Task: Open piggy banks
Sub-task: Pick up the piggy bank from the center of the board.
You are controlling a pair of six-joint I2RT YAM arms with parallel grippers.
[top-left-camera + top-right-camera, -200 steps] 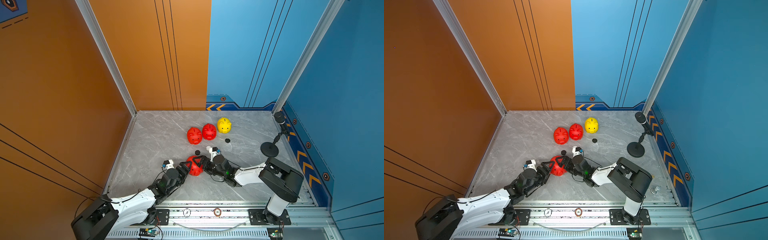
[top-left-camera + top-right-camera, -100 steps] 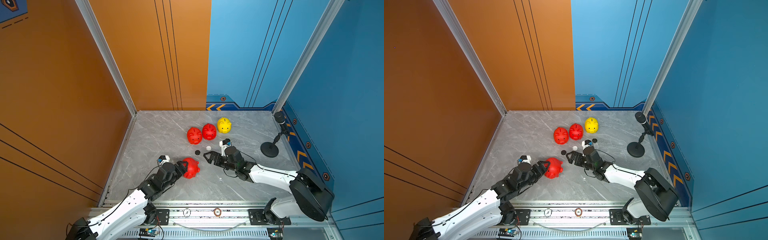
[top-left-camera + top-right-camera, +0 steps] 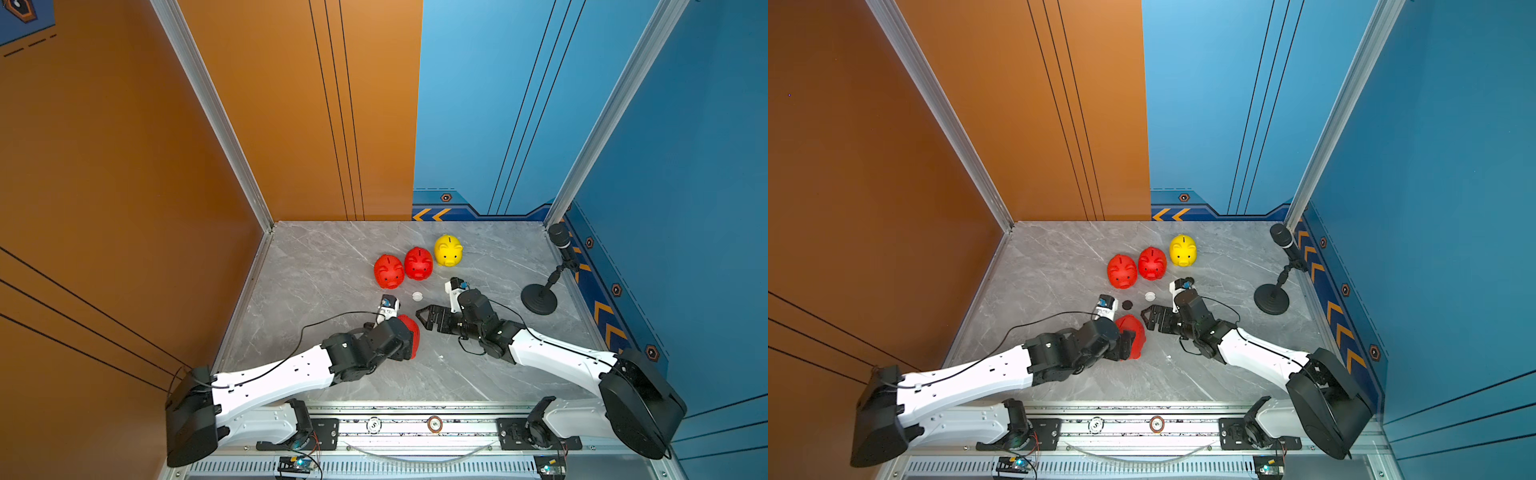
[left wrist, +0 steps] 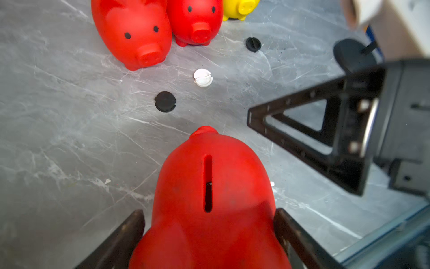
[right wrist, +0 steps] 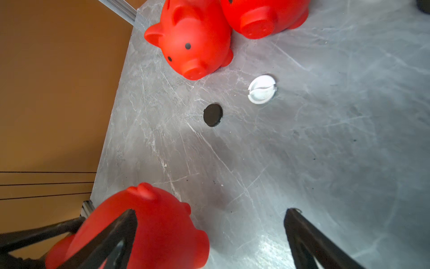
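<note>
My left gripper (image 4: 208,212) is shut on the head end of a red piggy bank (image 4: 209,177), whose coin slot faces the left wrist camera. In both top views this bank (image 3: 410,332) (image 3: 1133,332) sits at the end of the left arm, low over the table. Just to its right, my right gripper (image 3: 423,319) (image 5: 210,211) stands open and holds nothing, with one finger next to the bank's rear end. Two more red piggy banks (image 3: 388,272) (image 3: 419,264) and a yellow one (image 3: 449,250) stand upright farther back.
A white round plug (image 3: 417,296) and a black plug (image 3: 1127,305) lie on the grey marble table (image 3: 324,266) between the standing banks and the grippers. Another black plug (image 4: 253,44) lies near the yellow bank. A microphone stand (image 3: 539,299) is at the right edge.
The right gripper has come off the held red bank and drawn back to the right, jaws wide. A white plug now lies on the table. The left gripper still holds the bank.
</note>
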